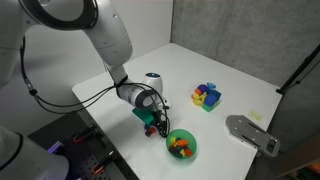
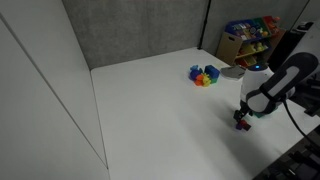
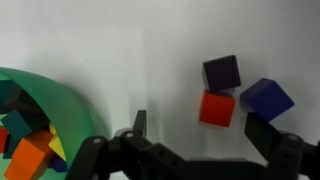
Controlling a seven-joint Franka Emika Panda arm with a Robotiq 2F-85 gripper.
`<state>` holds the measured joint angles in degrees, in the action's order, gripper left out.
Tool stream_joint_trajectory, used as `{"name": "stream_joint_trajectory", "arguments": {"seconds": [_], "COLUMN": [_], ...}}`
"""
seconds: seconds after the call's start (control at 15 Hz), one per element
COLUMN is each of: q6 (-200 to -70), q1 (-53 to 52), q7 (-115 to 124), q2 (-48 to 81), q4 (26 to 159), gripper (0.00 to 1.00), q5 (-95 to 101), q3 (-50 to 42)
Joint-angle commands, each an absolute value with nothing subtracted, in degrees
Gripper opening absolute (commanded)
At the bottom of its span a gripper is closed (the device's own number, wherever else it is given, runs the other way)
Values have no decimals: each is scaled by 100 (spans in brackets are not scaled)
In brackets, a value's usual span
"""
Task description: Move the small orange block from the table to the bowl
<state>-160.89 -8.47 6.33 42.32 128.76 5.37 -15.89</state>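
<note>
In the wrist view the small orange block (image 3: 217, 108) sits on the white table (image 3: 130, 50), touching a dark purple block (image 3: 221, 72), with a blue block (image 3: 266, 98) right beside it. My gripper (image 3: 203, 128) is open and empty. Its fingers straddle the orange block, which lies nearer the right finger. The green bowl (image 3: 72, 102) is at the left and holds several coloured blocks. In an exterior view the gripper (image 1: 153, 122) hangs low over the table right beside the bowl (image 1: 193, 151). The gripper also shows in an exterior view (image 2: 243, 118); the bowl is hidden there.
A multicoloured block pile (image 1: 207, 96) sits further back on the table and shows in both exterior views (image 2: 204, 75). A grey flat metal plate (image 1: 250, 133) lies near the table's edge. A shelf with coloured items (image 2: 250, 35) stands behind the table.
</note>
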Motion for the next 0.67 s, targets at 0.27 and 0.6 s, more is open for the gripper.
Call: {"name": "stream_joint_trajectory", "arguments": {"seconds": [0.27,0.6], "q6": [-16067,-16011], "q1": [-803,-851], "q7": [727,722], "q2": [4246,4213], "q4": [12967,12943], "gripper": [71,29], "q5": [645,666], "q3": [-1524,-1503]}}
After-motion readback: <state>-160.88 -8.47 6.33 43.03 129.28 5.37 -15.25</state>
